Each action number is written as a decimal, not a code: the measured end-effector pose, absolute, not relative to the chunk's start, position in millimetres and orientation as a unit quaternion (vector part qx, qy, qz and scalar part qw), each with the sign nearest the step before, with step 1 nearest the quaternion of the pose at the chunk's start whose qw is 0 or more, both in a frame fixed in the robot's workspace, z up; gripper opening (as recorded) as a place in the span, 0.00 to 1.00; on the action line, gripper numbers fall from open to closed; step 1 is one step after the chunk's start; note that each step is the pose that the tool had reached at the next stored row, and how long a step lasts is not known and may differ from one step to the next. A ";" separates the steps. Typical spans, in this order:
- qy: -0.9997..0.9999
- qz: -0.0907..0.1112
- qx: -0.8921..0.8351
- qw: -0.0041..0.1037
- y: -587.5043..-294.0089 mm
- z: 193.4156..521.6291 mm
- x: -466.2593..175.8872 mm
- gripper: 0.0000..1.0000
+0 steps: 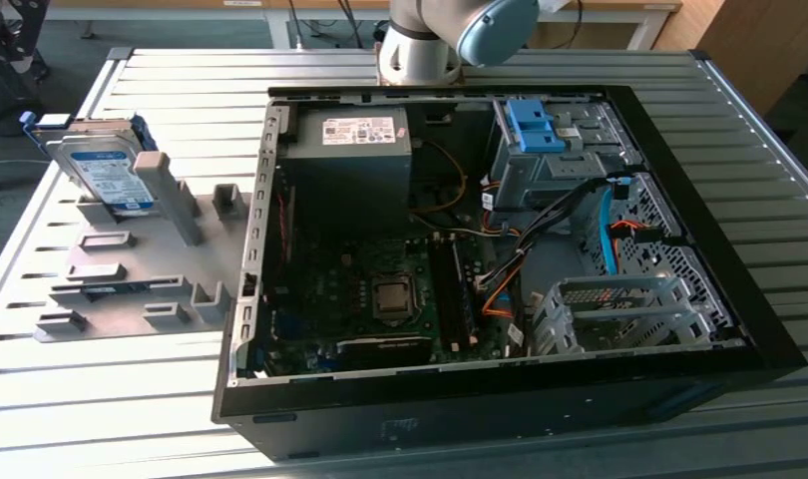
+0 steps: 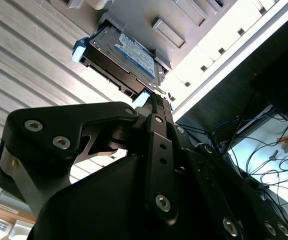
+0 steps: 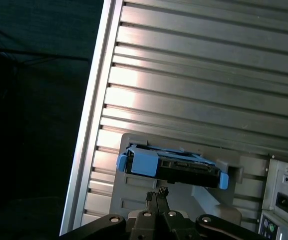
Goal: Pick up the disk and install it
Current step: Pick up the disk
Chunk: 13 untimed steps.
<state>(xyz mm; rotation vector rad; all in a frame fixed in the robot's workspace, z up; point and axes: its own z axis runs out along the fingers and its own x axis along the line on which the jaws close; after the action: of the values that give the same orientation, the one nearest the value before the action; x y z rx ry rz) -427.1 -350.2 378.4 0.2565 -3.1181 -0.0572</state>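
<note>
- Handling: judge the disk [image 1: 105, 170] stiff, dense for its size and shock-sensitive. Its metal faces look slippery, so take it by the 2 long edges along the blue carrier frame [image 3: 144, 162], not by the label.
- Look: silver slab, white-and-blue label, bright blue frame ends.
- Place: it leans in a grey rack [image 1: 178, 299] just beside the open computer case [image 1: 511, 414], on the exterior view's left.
- Tool: your gripper [image 3: 156, 194] hangs outside the case, apart from the disk, fingertips pressed together on nothing.
</note>
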 end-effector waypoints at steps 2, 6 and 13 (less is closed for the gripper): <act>-0.996 -0.018 0.084 0.006 -350.2 378.3 -427.1 0.11; -0.996 -0.018 0.087 0.006 -350.2 378.4 -427.1 0.11; -0.996 -0.018 0.091 0.006 -350.2 378.4 -427.1 0.11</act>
<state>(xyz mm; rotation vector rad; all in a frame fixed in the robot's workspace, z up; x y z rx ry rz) -427.1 -350.2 378.4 0.2843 -3.1154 -0.0570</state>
